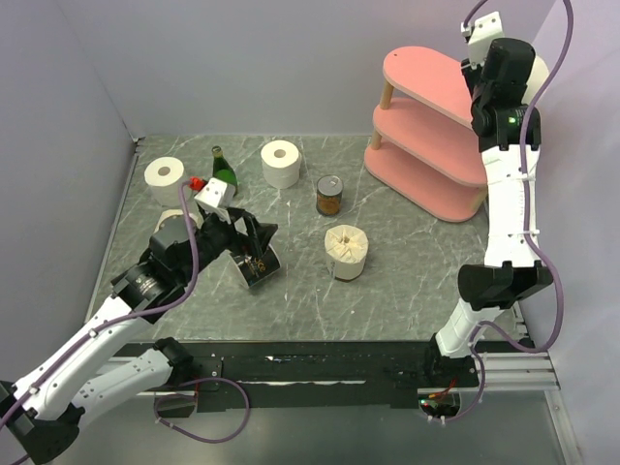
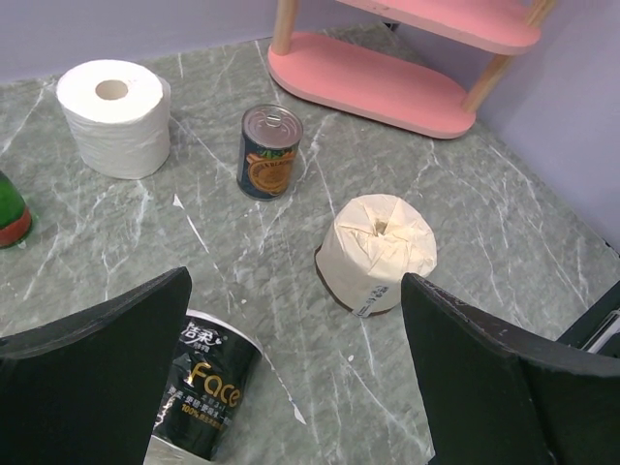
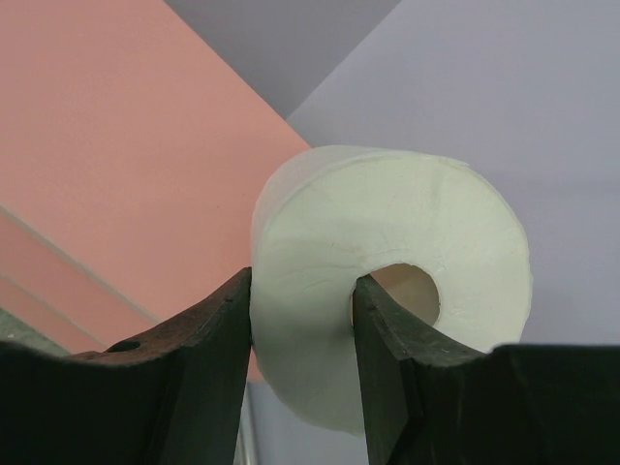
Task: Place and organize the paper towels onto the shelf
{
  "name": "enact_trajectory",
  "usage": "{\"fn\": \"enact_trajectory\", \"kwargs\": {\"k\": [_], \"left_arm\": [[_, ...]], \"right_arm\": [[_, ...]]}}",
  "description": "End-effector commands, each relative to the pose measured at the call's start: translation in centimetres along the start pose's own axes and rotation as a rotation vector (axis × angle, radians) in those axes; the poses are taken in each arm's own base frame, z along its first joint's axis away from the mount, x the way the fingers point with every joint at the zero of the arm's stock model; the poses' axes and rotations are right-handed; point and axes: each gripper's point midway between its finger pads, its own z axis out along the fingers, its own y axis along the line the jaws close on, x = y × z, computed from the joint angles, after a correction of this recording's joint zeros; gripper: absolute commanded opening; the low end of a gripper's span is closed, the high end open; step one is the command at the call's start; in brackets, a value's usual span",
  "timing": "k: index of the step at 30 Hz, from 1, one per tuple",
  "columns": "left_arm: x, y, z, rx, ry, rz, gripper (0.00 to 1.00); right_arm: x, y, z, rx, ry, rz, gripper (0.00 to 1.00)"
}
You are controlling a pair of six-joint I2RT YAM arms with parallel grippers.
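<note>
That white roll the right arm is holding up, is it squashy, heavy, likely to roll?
Probably soft and squashy: the paper towel roll is pinched by one wall between the right fingers, one inside the hollow core. Likely light, since that one-wall pinch carries it. Released on its curved side, it may roll.

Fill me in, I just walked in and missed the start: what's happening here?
The right gripper pinches a white paper towel roll, one finger inside its core, up beside the top tier of the pink shelf. The left gripper hangs open over a black pack on the table. Two more white rolls stand on the table, not yet shelved.
</note>
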Motion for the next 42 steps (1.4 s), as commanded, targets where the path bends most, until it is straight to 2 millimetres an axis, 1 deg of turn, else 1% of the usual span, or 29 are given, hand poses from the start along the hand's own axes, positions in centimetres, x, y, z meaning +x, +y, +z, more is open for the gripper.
{"fn": "enact_trajectory", "kwargs": {"k": [1, 2, 3, 5, 8, 12, 13, 14, 17, 20, 29, 32, 37, 42], "left_arm": [[-3.0, -0.2, -0.8, -0.004, -0.090, 0.013, 0.96], [-3.1, -0.1, -1.0, -0.010, -0.096, 0.009, 0.96], [-3.6, -0.1, -1.1, -0.011, -0.118, 0.006, 0.96], [-3.7, 0.2, -1.7, -0.017, -0.153, 0.006, 0.96], [-4.1, 0.4, -2.4, -0.025, -0.194, 0.000, 0.96], [-4.0, 1.1, -2.3, -0.063, -0.192, 0.005, 0.96], [-4.0, 1.2, -2.3, -0.070, -0.189, 0.006, 0.96], [-3.9, 1.3, -2.2, -0.074, -0.186, 0.006, 0.96], [-3.9, 0.9, -2.1, -0.050, -0.187, 0.005, 0.96], [-3.7, 0.7, -1.9, -0.041, -0.182, 0.006, 0.96], [-4.1, 0.5, -2.2, -0.031, -0.192, 0.007, 0.96], [-4.1, 0.5, -2.2, -0.030, -0.190, 0.008, 0.96], [-4.0, 0.5, -2.0, -0.031, -0.181, 0.010, 0.96], [-4.0, 0.5, -2.2, -0.029, -0.190, 0.009, 0.96]], "right_arm": [[-2.7, -3.0, -0.7, 0.089, -0.093, 0.062, 0.48], [-3.0, -3.3, -0.9, 0.093, -0.102, 0.074, 0.48], [-2.9, -2.9, -0.6, 0.082, -0.096, 0.080, 0.49], [-3.4, -3.0, -0.7, 0.076, -0.111, 0.097, 0.49], [-3.2, -2.5, -0.4, 0.061, -0.106, 0.110, 0.49], [-2.8, -1.7, 0.2, 0.043, -0.092, 0.113, 0.49], [-2.1, -2.5, 0.5, 0.057, -0.076, 0.117, 0.49], [-2.0, -2.3, 0.7, 0.043, -0.077, 0.121, 0.49], [-1.6, -2.2, 0.6, 0.031, -0.067, 0.130, 0.50], [-1.9, -2.5, 0.3, 0.027, -0.083, 0.146, 0.50], [-1.1, -1.1, 0.7, -0.024, -0.056, 0.156, 0.51], [-1.2, -1.3, 0.6, -0.015, -0.058, 0.157, 0.52], [-2.2, -1.8, 0.0, -0.019, -0.094, 0.173, 0.53], [-2.7, -2.2, -0.6, -0.014, -0.110, 0.179, 0.53]]}}
